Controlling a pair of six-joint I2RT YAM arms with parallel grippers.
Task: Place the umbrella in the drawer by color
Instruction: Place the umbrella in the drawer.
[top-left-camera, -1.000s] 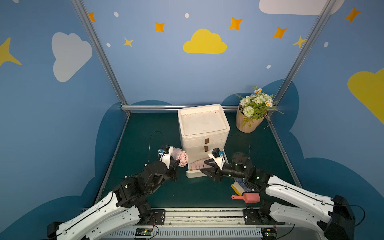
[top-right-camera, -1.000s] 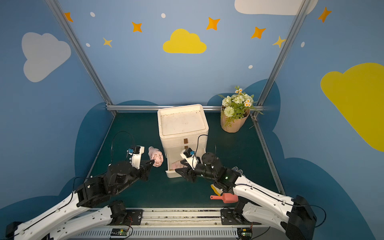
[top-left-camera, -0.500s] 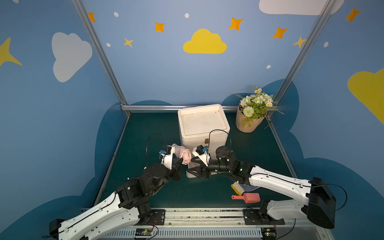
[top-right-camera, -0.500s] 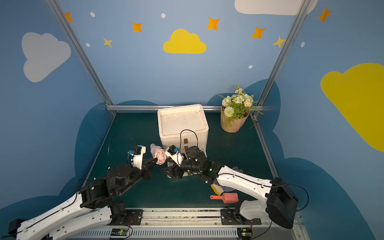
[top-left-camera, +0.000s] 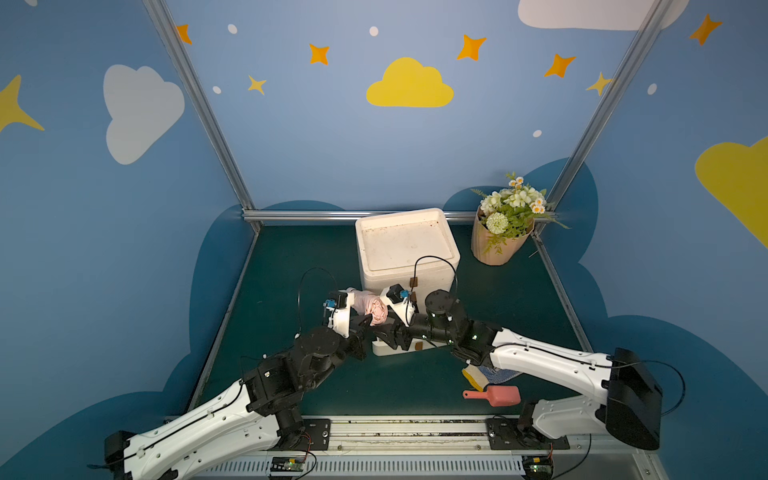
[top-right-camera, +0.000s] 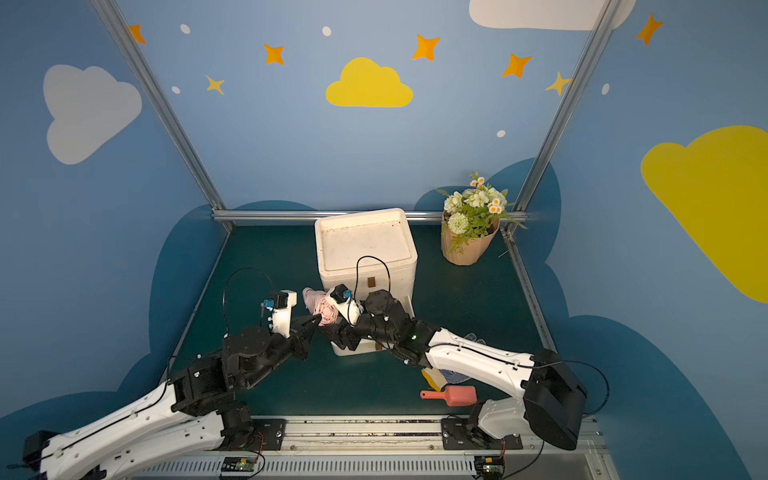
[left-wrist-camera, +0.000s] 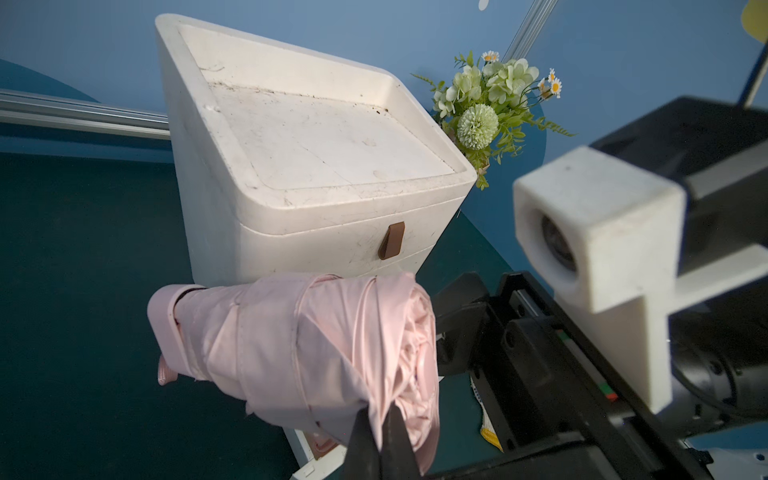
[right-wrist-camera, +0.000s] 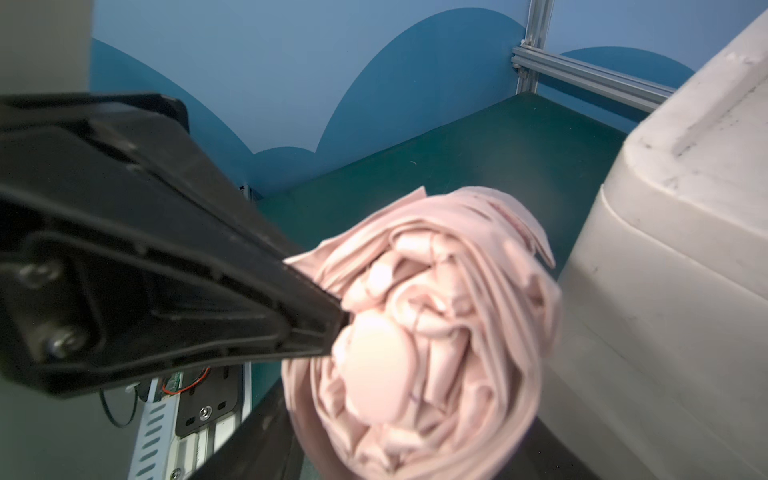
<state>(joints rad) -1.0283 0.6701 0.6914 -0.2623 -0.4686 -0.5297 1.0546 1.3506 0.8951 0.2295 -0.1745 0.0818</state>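
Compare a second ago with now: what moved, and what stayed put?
The right gripper swung across the front of the drawer unit toward the left gripper. Its jaws now stand apart at the bunched end of the pink umbrella. The left gripper, shut on the umbrella throughout, carried it slightly nearer the unit. Nothing was let go. The unit, flower pot, pink scoop and glove stayed put.

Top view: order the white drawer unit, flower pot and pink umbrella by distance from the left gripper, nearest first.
1. pink umbrella, pinched in the left gripper.
2. white drawer unit, just behind it.
3. flower pot, back right corner.
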